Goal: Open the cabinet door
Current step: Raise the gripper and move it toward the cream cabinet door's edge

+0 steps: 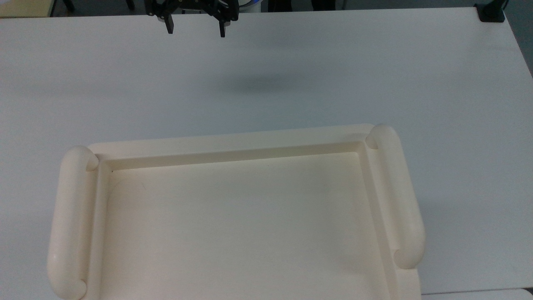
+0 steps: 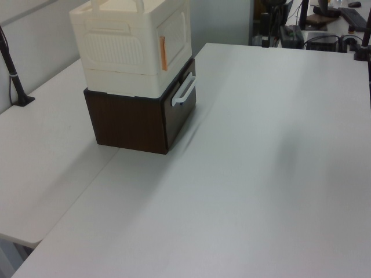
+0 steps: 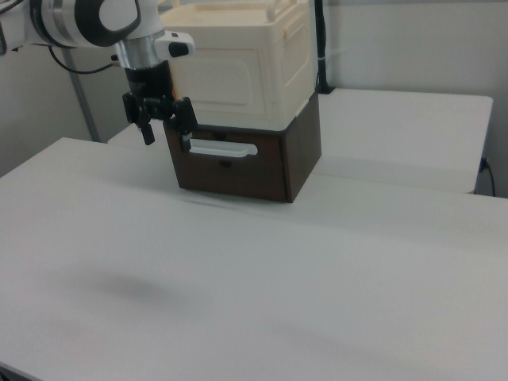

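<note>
Overhead, end effector (image 3: 167, 135) hangs fingers-down above table (image 3: 317, 262), jaws spread, empty, near cabinet door (image 3: 230, 75).

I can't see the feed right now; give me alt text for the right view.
The Panda arm's gripper hangs fingers-down and open above the white table, on the right view's left, in front of a cream cabinet stacked on a dark brown drawer unit. The cabinet door looks shut; the unit below carries a white bar handle.
</note>
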